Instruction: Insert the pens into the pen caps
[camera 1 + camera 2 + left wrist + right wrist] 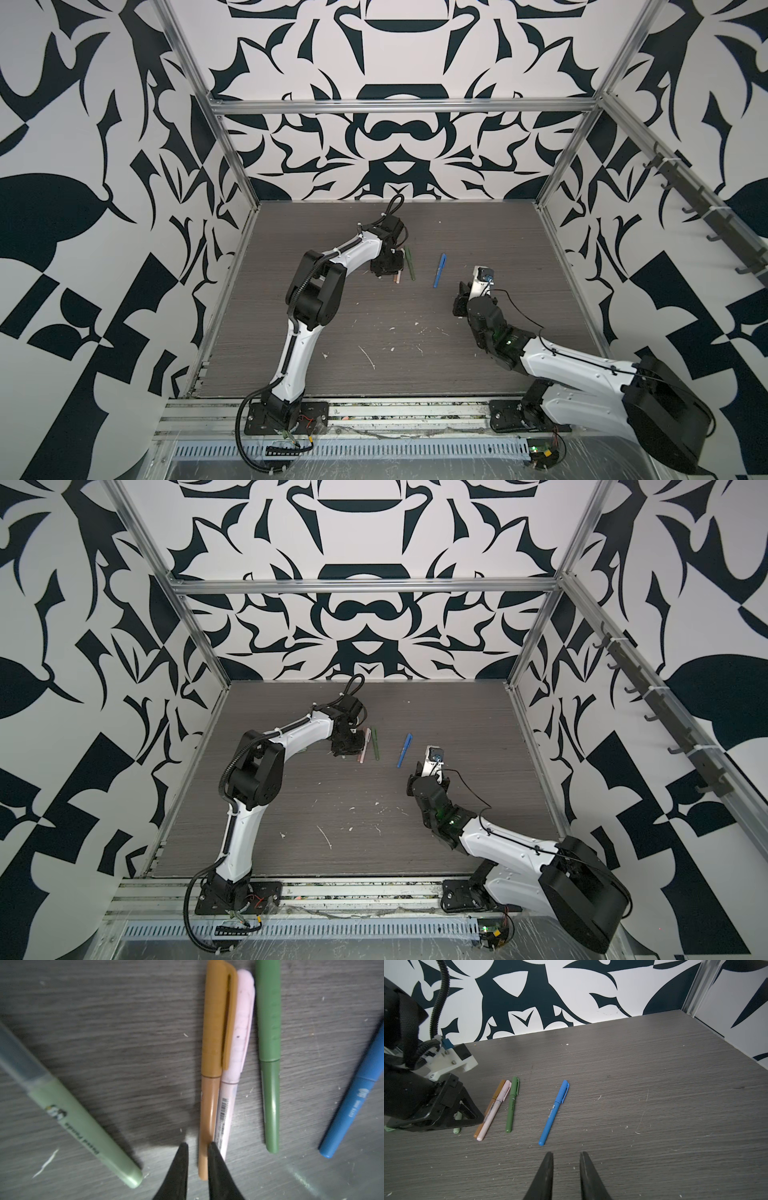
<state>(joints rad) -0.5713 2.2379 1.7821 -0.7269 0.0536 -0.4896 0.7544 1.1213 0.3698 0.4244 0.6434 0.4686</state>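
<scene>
5 capped pens (pixel 268 1084) lie flat (left end effector (pixel 197 1146) straddles 1).

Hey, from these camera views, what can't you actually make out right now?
- The left hand: the left wrist view is blurred, so it is unclear whether it touches the orange-brown pen.
- The pale green pen: blurred in that view, with its cap end cut off by the picture edge. In the right wrist view the left hand covers most of it.
- The blue pen: its cap end is cut off by the edge of the left wrist view.
</scene>
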